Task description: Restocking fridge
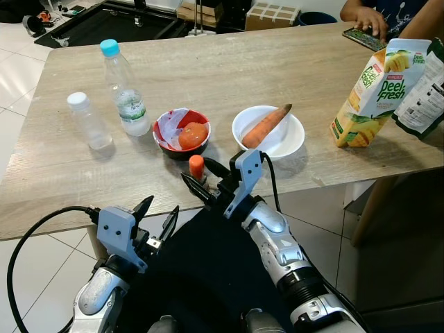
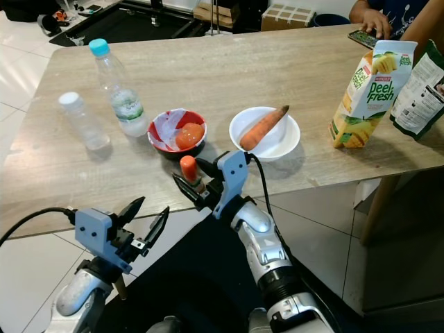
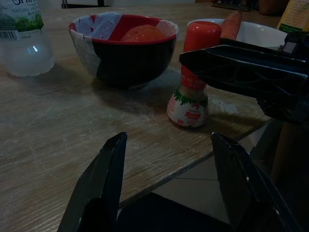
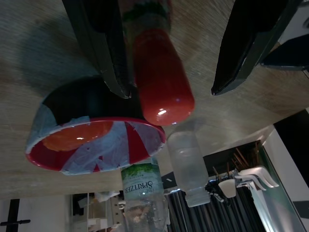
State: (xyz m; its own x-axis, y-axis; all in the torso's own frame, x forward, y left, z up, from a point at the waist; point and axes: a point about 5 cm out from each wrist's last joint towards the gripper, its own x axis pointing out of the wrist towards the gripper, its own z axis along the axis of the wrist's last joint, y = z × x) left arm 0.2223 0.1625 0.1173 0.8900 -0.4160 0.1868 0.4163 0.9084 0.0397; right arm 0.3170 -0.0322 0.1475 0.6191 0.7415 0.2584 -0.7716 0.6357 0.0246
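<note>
The left gripper (image 1: 157, 216) hangs open and empty by the table (image 1: 55, 166) edge. The right gripper (image 1: 201, 180) is open around the small red-capped bottle (image 1: 197, 168) near that edge. It should squeeze gently, then lift straight up.

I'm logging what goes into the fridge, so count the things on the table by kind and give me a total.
Water bottles: 2
Small red-capped bottle: 1
Bowls: 2
Tomato: 1
Carrot: 1
Juice carton: 1
Dark packet: 1
Phone: 1
Total: 10
</note>
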